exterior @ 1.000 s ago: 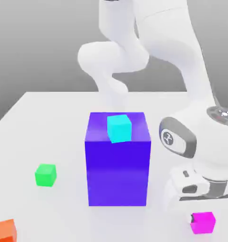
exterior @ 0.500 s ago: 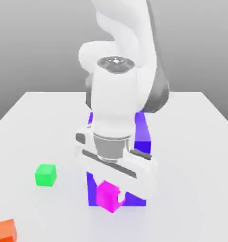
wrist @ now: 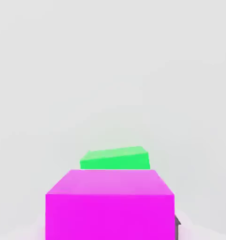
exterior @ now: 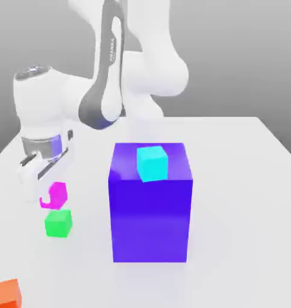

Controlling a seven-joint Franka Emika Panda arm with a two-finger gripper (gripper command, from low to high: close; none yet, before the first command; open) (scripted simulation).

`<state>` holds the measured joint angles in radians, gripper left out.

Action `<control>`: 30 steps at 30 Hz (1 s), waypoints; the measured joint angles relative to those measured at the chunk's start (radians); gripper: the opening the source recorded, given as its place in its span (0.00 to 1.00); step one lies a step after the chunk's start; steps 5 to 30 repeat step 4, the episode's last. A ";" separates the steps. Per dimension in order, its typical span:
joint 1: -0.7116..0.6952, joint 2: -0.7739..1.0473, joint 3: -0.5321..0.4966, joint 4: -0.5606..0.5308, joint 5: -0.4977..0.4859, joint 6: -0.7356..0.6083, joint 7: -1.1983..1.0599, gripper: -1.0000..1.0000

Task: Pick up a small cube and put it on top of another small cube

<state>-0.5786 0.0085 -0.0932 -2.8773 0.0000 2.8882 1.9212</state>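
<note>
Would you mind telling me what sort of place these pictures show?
Most likely a simulated tabletop test scene: a plain white table, flat grey backdrop, and untextured colour blocks, such as the big blue-purple block, green cube and magenta cube in the pincer.

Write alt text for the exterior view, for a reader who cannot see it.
A white robot arm holds a small magenta cube in its shut fingers, just above a small green cube on a white table. At the centre stands a big blue-purple block with a cyan cube on top; an orange cube sits at the bottom left corner.
</note>
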 joint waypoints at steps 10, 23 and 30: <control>-0.002 0.032 0.007 0.001 0.015 0.030 -0.010 1.00; -0.002 0.032 0.007 0.001 0.015 0.030 -0.010 1.00; -0.002 0.032 0.007 0.001 0.015 0.030 -0.010 1.00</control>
